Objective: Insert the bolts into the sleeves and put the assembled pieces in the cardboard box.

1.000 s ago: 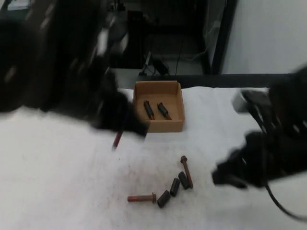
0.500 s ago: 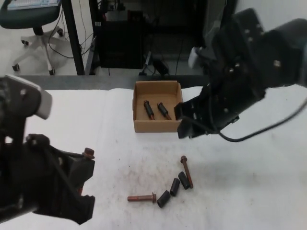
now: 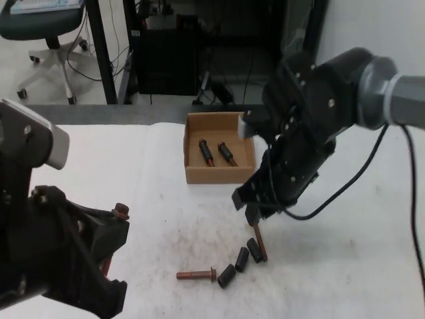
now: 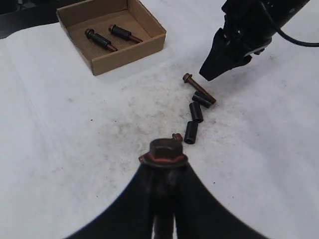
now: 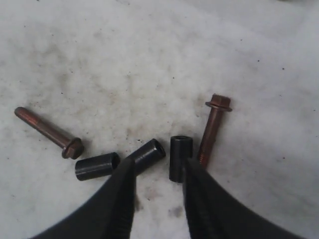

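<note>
Clamped shut on an upright bolt (image 4: pixel 163 152) with the left gripper (image 4: pixel 163 174), high over the bench front. Poised nose-down above the sleeves (image 5: pixel 147 155) with the right gripper (image 5: pixel 158 174), jaws slightly parted, empty.

Probably a lab: office chair (image 3: pixel 38 25), covered bench (image 3: pixel 166 199).

High rear camera overlooks; wrist cameras share sleeves (image 5: pixel 148 155).
</note>
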`<state>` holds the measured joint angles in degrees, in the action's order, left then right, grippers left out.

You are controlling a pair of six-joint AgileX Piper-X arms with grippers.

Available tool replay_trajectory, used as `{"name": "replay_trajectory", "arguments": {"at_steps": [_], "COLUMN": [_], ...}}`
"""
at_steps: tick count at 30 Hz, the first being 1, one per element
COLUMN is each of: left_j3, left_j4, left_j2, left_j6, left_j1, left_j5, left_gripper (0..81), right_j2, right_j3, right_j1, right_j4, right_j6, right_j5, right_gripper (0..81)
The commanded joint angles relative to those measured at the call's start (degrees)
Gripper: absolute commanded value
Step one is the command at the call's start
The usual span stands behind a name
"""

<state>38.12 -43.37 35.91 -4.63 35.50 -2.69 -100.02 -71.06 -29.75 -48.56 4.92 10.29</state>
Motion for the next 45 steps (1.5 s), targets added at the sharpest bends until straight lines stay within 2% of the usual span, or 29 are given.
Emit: {"name": "replay_trajectory", "arguments": {"at_steps": [1,11,20,45], "left_j3": [0.02,0.02,0.02,0.02], "left_j4": [0.35,-1.81,-4.24,-4.40], "left_j2": [-0.49,-0.49,-0.49,-0.49], "left_j6": [0.44,0.55,0.54,1.64], "left_j1": [0.12,0.12,0.12,0.12], "left_j5": [0.48,0.48,0.48,0.48], "left_gripper": [0.3,0.3,0.3,0.3], "right_j2": [-1.67,-6.96,-7.11,-10.45], "right_j3": [-0.48,-0.48,-0.48,-0.48], "right_j1": [-0.52,-1.21,-1.21,-1.00], "right_j4": [-0.20,-0.20,-0.45,0.18], "right_j6": [-0.68,-2.88,-9.59,-10.99], "right_j5": [-0.10,-1.19,-5.68,-5.68], "right_gripper": [31.2,31.2,31.2,31.2]}}
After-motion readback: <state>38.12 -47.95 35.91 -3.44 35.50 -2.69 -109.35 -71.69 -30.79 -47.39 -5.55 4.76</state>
